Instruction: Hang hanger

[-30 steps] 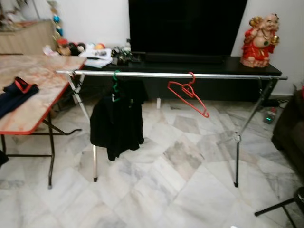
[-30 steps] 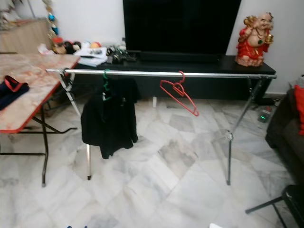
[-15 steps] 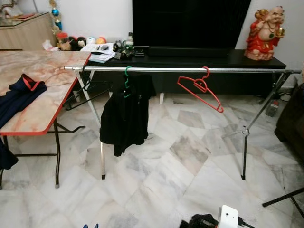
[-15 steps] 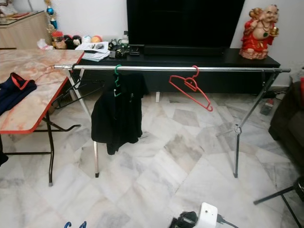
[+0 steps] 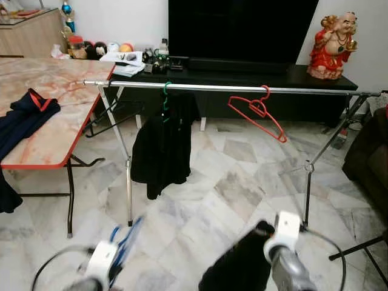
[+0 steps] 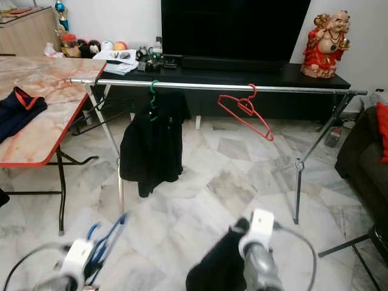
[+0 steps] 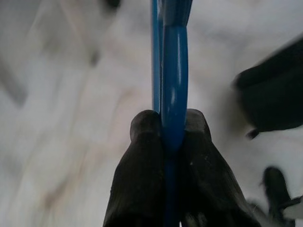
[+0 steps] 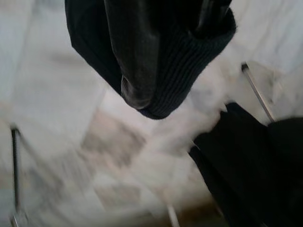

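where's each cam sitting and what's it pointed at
Left eye view: head camera, forward and down at the rail; both arms low in frame.
Right eye view: its stereo twin, same red hanger.
Left wrist view: along the left gripper, shut on a blue hanger.
Right wrist view: along the right gripper, in dark knit cloth.
Shared: marble floor.

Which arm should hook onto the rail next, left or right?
Probably left. The left claw is shut on the blue hanger, ready for the rail. The right claw is wrapped in a dark garment, which has nothing to hook with.
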